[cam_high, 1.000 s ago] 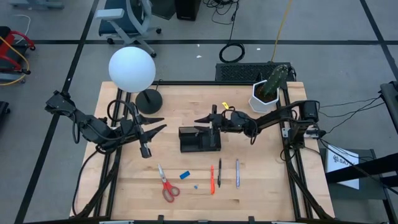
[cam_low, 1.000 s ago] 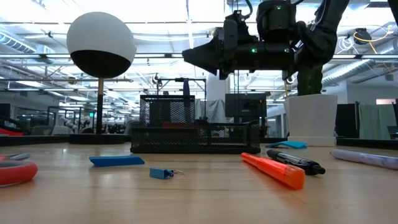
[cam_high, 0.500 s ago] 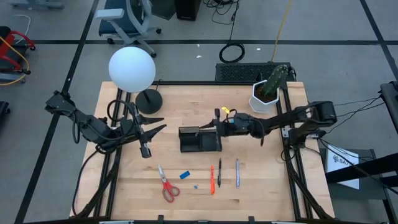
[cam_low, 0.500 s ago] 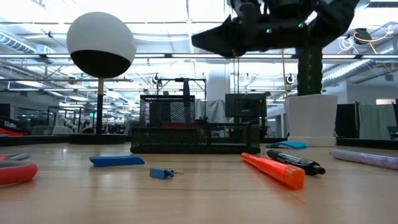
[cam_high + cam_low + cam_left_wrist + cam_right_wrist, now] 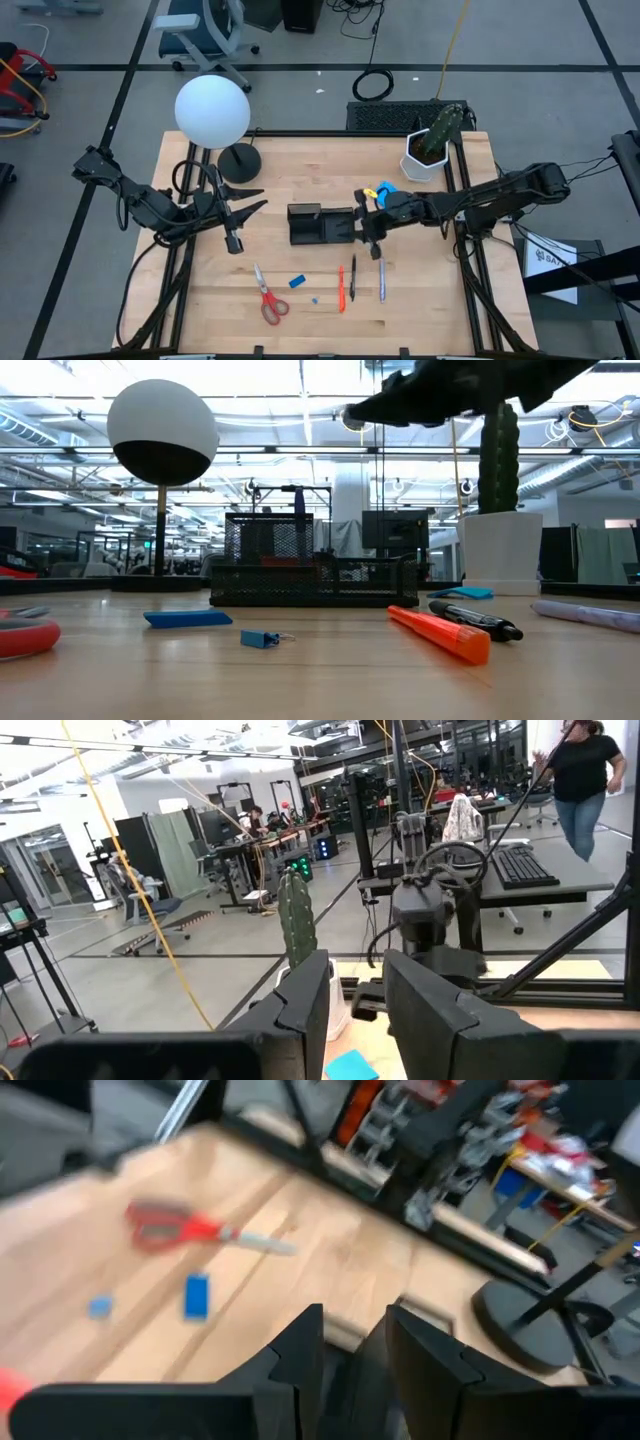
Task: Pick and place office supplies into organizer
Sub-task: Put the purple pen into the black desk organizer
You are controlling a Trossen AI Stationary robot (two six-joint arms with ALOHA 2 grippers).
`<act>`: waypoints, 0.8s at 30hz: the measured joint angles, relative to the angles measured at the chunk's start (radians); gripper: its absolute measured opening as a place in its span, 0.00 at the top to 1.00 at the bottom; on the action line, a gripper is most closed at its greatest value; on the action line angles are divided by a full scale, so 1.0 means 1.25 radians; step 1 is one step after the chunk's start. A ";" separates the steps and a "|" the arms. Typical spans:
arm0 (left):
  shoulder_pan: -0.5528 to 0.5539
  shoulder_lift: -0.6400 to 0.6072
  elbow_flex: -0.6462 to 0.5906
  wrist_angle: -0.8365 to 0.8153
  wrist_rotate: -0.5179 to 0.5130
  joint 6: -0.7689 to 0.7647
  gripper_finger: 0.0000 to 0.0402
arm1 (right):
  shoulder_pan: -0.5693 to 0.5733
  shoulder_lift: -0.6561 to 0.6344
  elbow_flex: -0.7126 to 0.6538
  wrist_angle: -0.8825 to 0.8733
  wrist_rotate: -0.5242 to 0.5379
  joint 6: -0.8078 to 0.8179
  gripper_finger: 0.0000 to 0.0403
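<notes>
The black mesh organizer (image 5: 320, 223) (image 5: 315, 570) stands mid-table. Toward the near edge lie the red-handled scissors (image 5: 268, 297) (image 5: 195, 1228), a blue eraser (image 5: 297, 281) (image 5: 188, 618), a tiny blue clip (image 5: 314, 298), and the red pen (image 5: 341, 287), black pen (image 5: 352, 278) and blue-grey pen (image 5: 381, 278). The blue note pad (image 5: 385, 189) lies flat behind the right arm. My right gripper (image 5: 362, 232) (image 5: 355, 1355) hovers open above the organizer's right end, high over the table (image 5: 360, 410). My left gripper (image 5: 254, 199) (image 5: 357, 1005) waits open, left of the organizer.
The white globe lamp (image 5: 212, 110) with its round black base (image 5: 240, 160) stands at the far left, and the potted cactus (image 5: 432, 145) (image 5: 500, 510) at the far right. Bare wood (image 5: 430, 290) shows to the right of the pens.
My right gripper has swung from the organizer's far side toward the near and right edges, to its right end, still pointing left but rolled about its length. In the low view it looks higher only because it is nearer. The blue note pad, covered by the arm before, now shows.
</notes>
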 joint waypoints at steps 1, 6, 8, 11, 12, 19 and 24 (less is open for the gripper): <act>0.000 0.000 0.000 0.000 0.000 0.000 0.74 | 0.005 -0.006 0.000 -0.033 0.001 -0.015 0.75; 0.000 0.000 0.000 0.000 0.000 0.000 0.74 | 0.032 -0.022 0.000 -0.153 0.003 -0.038 0.75; 0.000 0.000 0.000 0.000 0.000 0.000 0.74 | 0.047 -0.024 0.000 -0.203 0.003 -0.044 0.75; 0.000 0.000 0.000 0.000 0.000 0.000 0.74 | 0.071 -0.022 0.000 -0.279 0.016 -0.051 0.75; 0.000 0.000 0.000 0.000 0.000 0.000 0.74 | 0.081 -0.023 0.000 -0.296 0.030 -0.053 0.75; 0.000 0.000 0.000 0.000 0.000 0.000 0.74 | 0.149 -0.022 0.039 -0.429 0.076 -0.056 0.75; 0.000 0.000 0.000 0.000 0.000 0.000 0.74 | 0.199 -0.021 0.089 -0.555 0.129 -0.063 0.75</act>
